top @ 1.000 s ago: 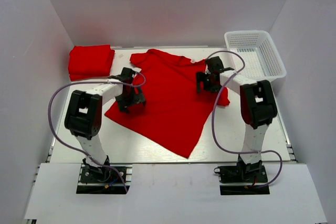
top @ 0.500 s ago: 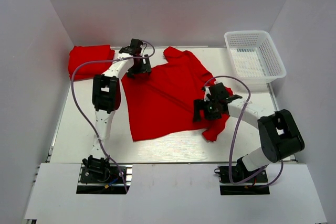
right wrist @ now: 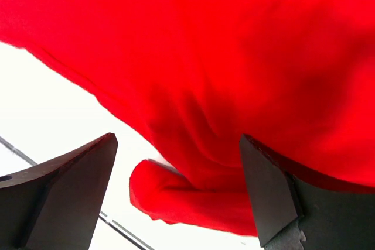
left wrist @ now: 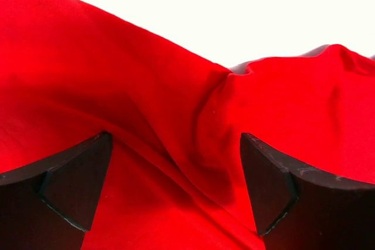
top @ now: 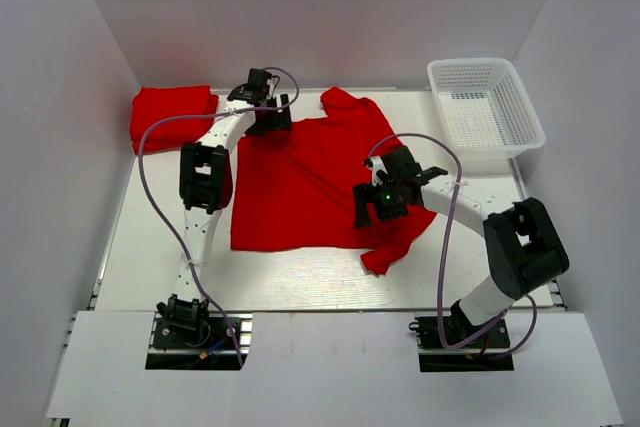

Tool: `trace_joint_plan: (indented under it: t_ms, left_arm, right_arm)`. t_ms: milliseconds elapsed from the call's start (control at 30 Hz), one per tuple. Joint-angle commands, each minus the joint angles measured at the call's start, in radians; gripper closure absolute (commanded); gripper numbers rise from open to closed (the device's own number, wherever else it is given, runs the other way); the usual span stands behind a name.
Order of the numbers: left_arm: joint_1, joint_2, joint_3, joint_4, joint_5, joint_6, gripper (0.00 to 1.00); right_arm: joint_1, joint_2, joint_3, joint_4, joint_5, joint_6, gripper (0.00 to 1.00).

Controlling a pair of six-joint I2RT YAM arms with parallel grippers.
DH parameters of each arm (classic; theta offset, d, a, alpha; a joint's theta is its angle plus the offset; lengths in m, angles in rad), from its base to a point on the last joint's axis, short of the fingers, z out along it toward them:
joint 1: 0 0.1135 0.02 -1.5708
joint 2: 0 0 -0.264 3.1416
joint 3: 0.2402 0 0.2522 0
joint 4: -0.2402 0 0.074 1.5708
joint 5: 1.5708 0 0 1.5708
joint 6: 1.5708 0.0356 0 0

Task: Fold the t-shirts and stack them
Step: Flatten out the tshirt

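A red t-shirt (top: 300,182) lies spread out and creased in the middle of the table. Another red t-shirt (top: 172,115) sits folded at the back left. My left gripper (top: 268,125) is at the spread shirt's far left edge. In the left wrist view the left gripper (left wrist: 176,185) is open, with a ridge of red cloth (left wrist: 193,121) lying between and below its fingers. My right gripper (top: 370,209) is over the shirt's near right part. Seen from the right wrist, the right gripper (right wrist: 176,191) is open above a rolled cloth edge (right wrist: 187,200).
A white mesh basket (top: 485,112) stands at the back right. White walls close in the table (top: 160,237) on three sides. Purple cables loop off both arms.
The left arm swung from the shirt's left side to its far edge. The right arm came from the back right towards the near right. The shirt turned and now lies squarer.
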Motion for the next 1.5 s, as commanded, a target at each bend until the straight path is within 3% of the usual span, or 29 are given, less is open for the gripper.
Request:
trace_joint_plan:
  t_ms: [0, 133, 267, 300, 400, 500, 700, 1067, 1200, 1467]
  left_arm:
    - [0.006, -0.149, 0.022, 0.011, -0.002, 0.050, 0.00]
    - [0.006, -0.352, -0.106, -0.066, -0.081, 0.084, 0.00]
    - [0.006, -0.617, -0.384, -0.173, -0.220, 0.013, 0.00]
    - [0.006, -0.677, -0.529, -0.182, -0.232, -0.010, 0.00]
    - [-0.014, -0.928, -0.843, -0.158, -0.232, -0.089, 0.00]
    - [-0.014, -1.094, -1.054, -0.170, -0.163, -0.152, 0.00]
    - [-0.023, -1.211, -1.355, -0.161, -0.034, -0.232, 0.00]
    - [-0.023, -1.305, -1.495, -0.089, -0.007, -0.274, 0.00]
    - [-0.023, -1.305, -1.536, -0.018, 0.027, -0.284, 0.00]
    - [-0.023, -1.293, -1.605, 0.063, 0.030, -0.303, 0.04]
  right_arm:
    - [0.000, -0.072, 0.104, -0.081, 0.113, -0.030, 0.10]
    - [0.006, -0.130, 0.166, -0.163, 0.168, -0.036, 0.10]
    - [0.032, -0.271, 0.120, -0.235, 0.255, -0.023, 0.10]
    - [0.037, -0.300, 0.116, -0.271, 0.268, -0.020, 0.10]
    - [0.081, -0.346, 0.099, -0.382, 0.309, 0.013, 0.10]
    - [0.150, -0.342, 0.077, -0.439, 0.326, 0.058, 0.10]
    - [0.285, -0.287, 0.043, -0.461, 0.432, 0.219, 0.10]
    - [0.417, -0.238, 0.008, -0.388, 0.542, 0.505, 0.10]
    - [0.447, -0.167, 0.020, -0.402, 0.622, 0.590, 0.15]
    - [0.454, -0.104, 0.023, -0.381, 0.619, 0.638, 0.18]
